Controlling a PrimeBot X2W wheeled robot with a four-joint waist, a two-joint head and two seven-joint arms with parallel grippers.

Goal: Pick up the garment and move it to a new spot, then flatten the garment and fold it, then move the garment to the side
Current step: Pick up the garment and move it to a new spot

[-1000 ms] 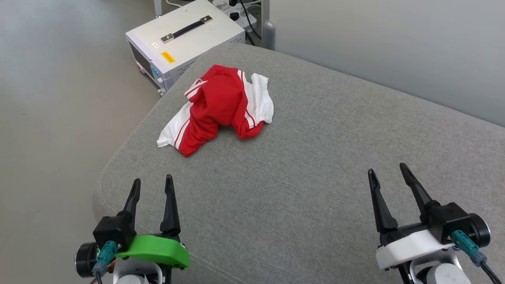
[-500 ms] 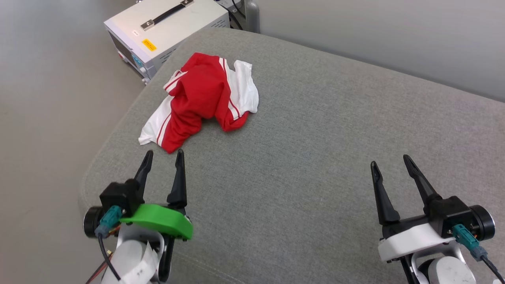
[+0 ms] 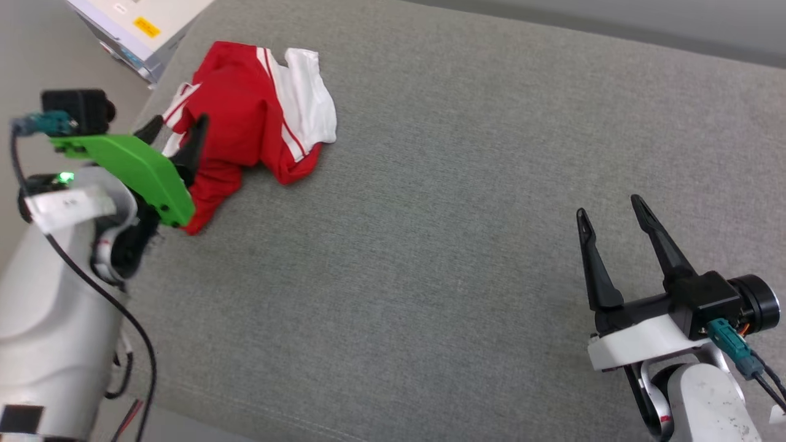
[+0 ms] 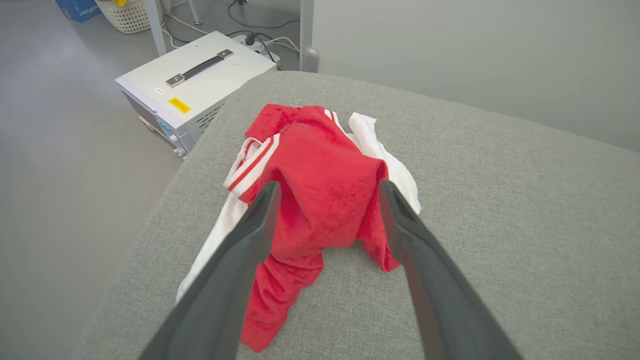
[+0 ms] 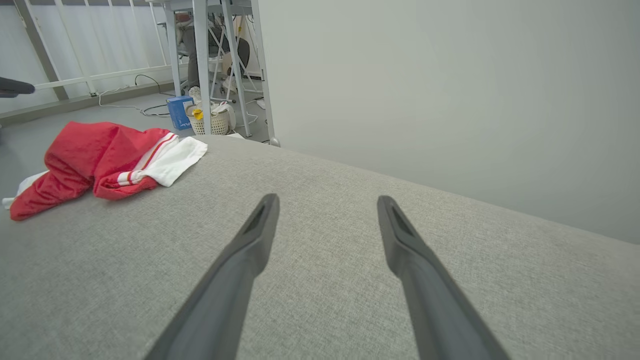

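Near the grey cushion's (image 3: 430, 184) far-left corner, the left gripper (image 3: 177, 124) is hovering spread over the crumpled garment (image 3: 245, 110), starting step 1; lowering and pinching likely come next. Above its right side, the right gripper (image 3: 608, 205) is idling, spread.

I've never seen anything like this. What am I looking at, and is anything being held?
This is a wheeled robot with two arms. One picture is from a camera on its head, looking down at a grey padded surface. The other two are from a camera on each wrist, looking along that arm's two dark fingers; each finger pair is an end effector. The left end effector, open, points at a crumpled red and white garment lying on the surface. The right end effector is open over bare fabric. Nothing is held. A white box stands on the floor.
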